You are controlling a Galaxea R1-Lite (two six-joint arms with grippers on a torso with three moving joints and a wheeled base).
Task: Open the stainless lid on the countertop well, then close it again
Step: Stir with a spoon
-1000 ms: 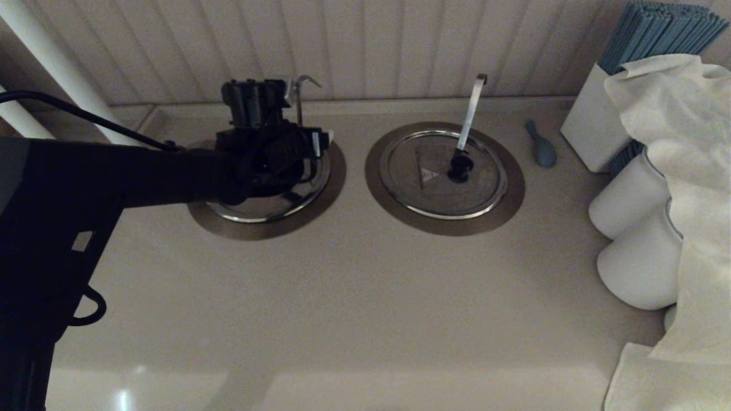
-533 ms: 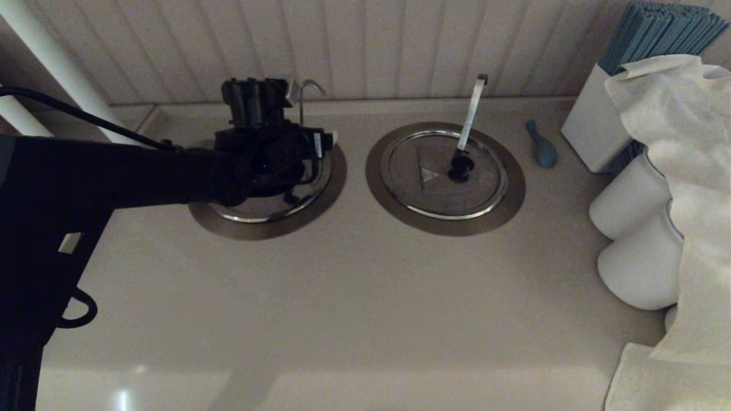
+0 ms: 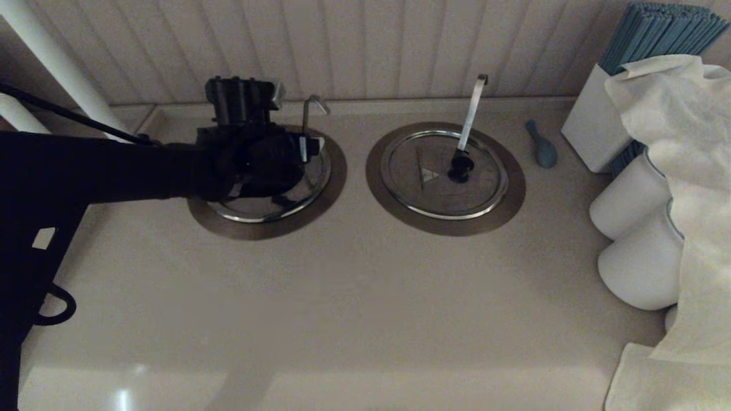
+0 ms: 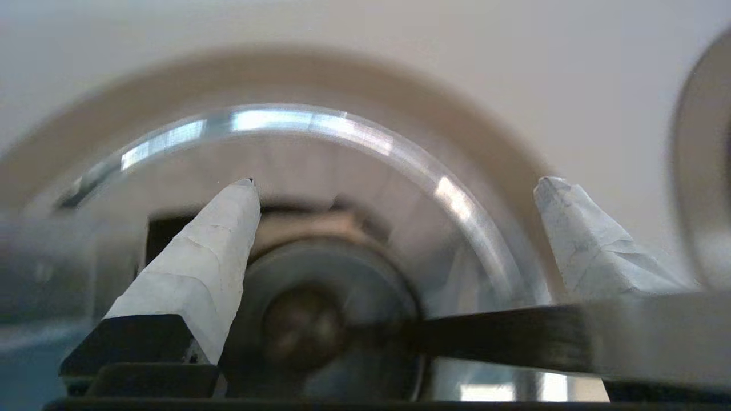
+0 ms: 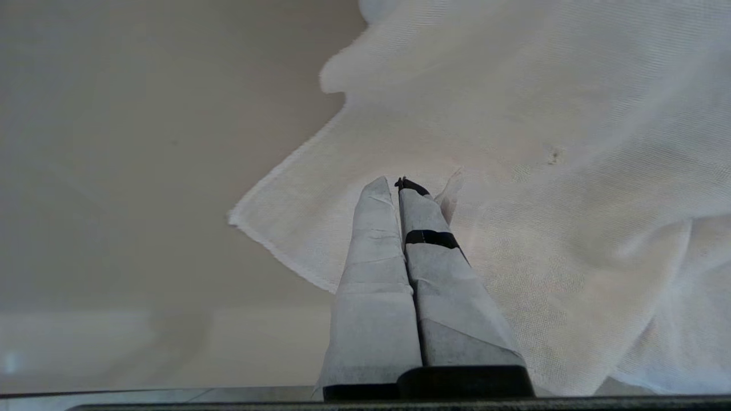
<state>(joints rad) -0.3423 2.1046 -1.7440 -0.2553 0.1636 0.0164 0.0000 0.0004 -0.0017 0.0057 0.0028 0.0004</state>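
The stainless lid (image 3: 268, 210) lies flat over the countertop well, whose brownish flange (image 3: 338, 171) rings it; the dark hole is hidden beneath. The slim hook-tipped handle (image 3: 313, 107) stands at the lid's far edge. My left arm (image 3: 245, 162) hovers low over the lid. In the left wrist view my left gripper (image 4: 394, 185) is open, its fingers astride the black knob (image 4: 320, 319), which sits close to one finger (image 4: 205, 257) without being clamped. The dark handle (image 4: 514, 337) crosses in front. My right gripper (image 5: 398, 184) is shut and empty, parked above a white cloth (image 5: 514, 171).
A twin lid (image 3: 422, 194) with a broader pale slanted handle (image 3: 473, 108) lies to the right. Beyond it are a blue utensil (image 3: 542, 147), a white box of blue sticks (image 3: 594, 123), white cylinders (image 3: 628, 200) and draped cloth (image 3: 685, 171). The panelled wall stands close behind.
My left arm has shifted to the left over the lid. The lid has stayed flat on the well.
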